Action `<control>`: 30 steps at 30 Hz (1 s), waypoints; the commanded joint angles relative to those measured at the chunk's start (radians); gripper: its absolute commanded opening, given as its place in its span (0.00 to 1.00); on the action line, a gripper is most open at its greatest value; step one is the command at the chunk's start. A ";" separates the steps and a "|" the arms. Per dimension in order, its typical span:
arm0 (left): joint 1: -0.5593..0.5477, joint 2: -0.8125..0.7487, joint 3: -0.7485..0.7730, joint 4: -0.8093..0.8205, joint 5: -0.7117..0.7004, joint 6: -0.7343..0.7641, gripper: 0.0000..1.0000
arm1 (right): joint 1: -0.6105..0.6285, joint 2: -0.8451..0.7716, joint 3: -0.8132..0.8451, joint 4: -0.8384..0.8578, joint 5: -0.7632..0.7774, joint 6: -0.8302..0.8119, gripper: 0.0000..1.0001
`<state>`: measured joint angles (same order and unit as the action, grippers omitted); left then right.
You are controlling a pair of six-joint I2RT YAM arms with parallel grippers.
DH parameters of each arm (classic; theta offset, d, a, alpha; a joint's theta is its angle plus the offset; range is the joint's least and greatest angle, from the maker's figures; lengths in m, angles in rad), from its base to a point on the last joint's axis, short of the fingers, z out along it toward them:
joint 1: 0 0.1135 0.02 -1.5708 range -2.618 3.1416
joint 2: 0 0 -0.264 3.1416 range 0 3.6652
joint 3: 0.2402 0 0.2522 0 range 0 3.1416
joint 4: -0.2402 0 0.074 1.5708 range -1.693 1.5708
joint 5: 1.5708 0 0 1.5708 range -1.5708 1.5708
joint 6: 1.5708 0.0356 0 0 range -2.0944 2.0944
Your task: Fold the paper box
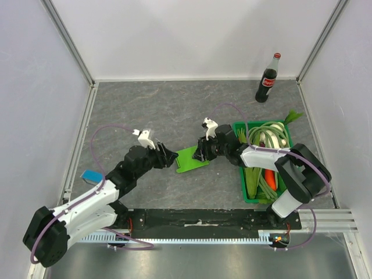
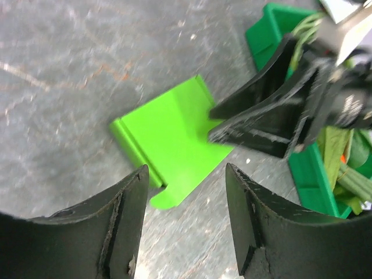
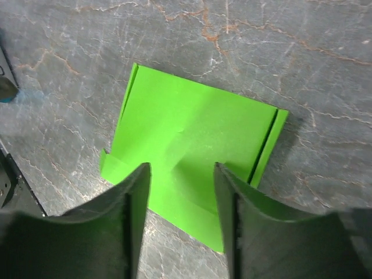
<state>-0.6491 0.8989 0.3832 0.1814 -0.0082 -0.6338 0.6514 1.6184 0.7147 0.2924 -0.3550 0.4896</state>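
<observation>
- Top external: I see the paper box lying flat on the grey surface, between the two arms. The left fingers sit just beside its left edge, and the right fingers are at its right edge. A dark-green crate of vegetables stands to the right, a cola bottle is near the far right corner, and a small blue block lies by the left arm.
- Left wrist: my left fingers stand apart and grip nothing; only the near corner of the paper box lies in the gap. A narrow strip is folded up along one edge. The right fingers point at the opposite edge, but I cannot tell whether they touch it. The crate is behind them.
- Right wrist: the right fingers are spread above the flat paper box and hold nothing. Narrow flaps run along two opposite sides.
</observation>
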 commanded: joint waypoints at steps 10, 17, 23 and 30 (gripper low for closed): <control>0.009 -0.051 -0.066 -0.115 0.011 -0.156 0.71 | -0.045 0.055 0.201 -0.323 0.088 -0.166 0.66; 0.026 0.008 -0.047 -0.095 -0.019 -0.190 0.73 | -0.045 0.094 0.158 -0.259 0.071 -0.149 0.66; 0.081 0.067 -0.053 -0.080 0.037 -0.274 0.74 | -0.045 0.127 0.120 -0.220 0.094 -0.143 0.64; 0.114 0.182 -0.070 0.078 0.129 -0.323 0.74 | -0.047 0.156 0.085 -0.151 0.106 -0.085 0.39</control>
<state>-0.5442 1.0546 0.3138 0.1204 0.0563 -0.8909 0.6064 1.7367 0.8448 0.1505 -0.2924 0.3927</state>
